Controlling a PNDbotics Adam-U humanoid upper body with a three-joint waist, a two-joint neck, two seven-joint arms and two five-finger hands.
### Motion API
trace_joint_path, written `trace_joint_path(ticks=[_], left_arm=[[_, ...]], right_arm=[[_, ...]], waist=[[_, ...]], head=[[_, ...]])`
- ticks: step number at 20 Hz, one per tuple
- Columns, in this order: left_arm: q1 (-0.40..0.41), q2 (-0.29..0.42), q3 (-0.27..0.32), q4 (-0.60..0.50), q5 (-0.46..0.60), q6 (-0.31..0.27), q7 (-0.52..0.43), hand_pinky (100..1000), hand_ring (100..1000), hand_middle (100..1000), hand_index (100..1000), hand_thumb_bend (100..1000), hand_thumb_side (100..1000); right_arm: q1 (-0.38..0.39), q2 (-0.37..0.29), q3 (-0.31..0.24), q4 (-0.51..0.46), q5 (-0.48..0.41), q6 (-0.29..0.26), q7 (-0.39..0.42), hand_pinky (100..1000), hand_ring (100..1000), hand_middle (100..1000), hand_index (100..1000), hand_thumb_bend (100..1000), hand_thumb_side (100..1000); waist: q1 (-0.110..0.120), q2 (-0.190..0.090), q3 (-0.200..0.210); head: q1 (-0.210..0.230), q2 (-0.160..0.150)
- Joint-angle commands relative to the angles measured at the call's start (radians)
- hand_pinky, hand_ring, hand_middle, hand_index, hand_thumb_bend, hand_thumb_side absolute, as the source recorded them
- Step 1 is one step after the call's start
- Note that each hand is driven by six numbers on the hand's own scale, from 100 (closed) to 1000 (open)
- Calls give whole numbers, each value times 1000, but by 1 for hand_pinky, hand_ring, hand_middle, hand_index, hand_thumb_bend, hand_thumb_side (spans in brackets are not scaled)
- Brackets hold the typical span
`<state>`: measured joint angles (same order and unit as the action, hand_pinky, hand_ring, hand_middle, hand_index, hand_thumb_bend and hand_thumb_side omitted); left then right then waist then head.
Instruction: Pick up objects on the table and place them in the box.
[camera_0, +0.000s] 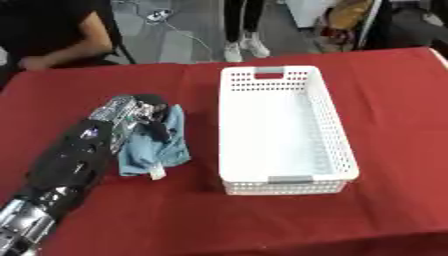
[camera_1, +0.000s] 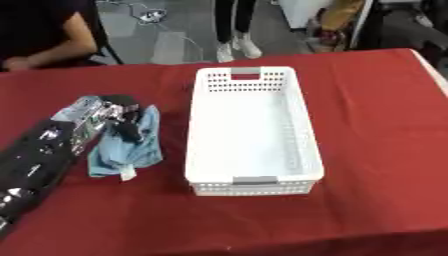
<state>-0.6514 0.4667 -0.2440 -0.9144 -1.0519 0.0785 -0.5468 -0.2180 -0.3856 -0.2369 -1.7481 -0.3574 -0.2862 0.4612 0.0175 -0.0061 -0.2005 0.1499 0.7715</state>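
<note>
A blue cloth (camera_0: 156, 148) lies crumpled on the red table, to the left of the white perforated box (camera_0: 282, 127). My left hand (camera_0: 143, 114) rests on the cloth's upper part, with its dark fingers (camera_0: 160, 129) curled down into the fabric. The black and silver left arm runs back to the lower left corner. A small white tag shows at the cloth's lower edge. Nothing lies inside the box. My right hand appears in neither view.
The red tablecloth (camera_0: 367, 90) covers the whole table. A seated person's arm rests at the far left edge (camera_0: 52, 55). Another person stands beyond the far edge.
</note>
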Motion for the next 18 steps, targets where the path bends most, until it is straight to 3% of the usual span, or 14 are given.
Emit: trace_joint_path(ticks=[1,2,6,9,13,18], left_arm=[[20,11,1,21,16,12,32,100,100,135,210,100,246],[20,13,0,17,23,15,40,100,100,100,182,100,246],[23,27,11,-17,64,34,72,100,100,100,132,100,248],[38,33,50,-69,141,66,115,100,100,100,116,100,259],[62,27,136,-146,359,123,241,100,100,100,102,100,297],[79,34,196,-186,617,139,425,100,100,100,100,100,329]], right_arm=[[-18,-13,-7,-17,-2,-1,-5,816,944,888,1000,100,915],[-17,-13,-7,-17,-2,-1,-5,816,944,888,1000,100,916],[-17,-12,-9,-17,-1,0,-7,816,944,888,1000,100,916],[-16,-12,-10,-17,-1,0,-8,816,944,888,1000,100,916],[-14,-11,-13,-17,0,-1,-11,816,944,888,1000,100,916],[-13,-10,-13,-16,2,0,-12,816,945,888,1000,100,917]], waist=[[-4,1,0],[-4,1,0],[-4,0,1],[-4,0,3],[-5,0,7],[-5,0,9]], head=[[5,-1],[5,-1],[3,-1],[-1,-1],[-7,-1],[-11,-1]])
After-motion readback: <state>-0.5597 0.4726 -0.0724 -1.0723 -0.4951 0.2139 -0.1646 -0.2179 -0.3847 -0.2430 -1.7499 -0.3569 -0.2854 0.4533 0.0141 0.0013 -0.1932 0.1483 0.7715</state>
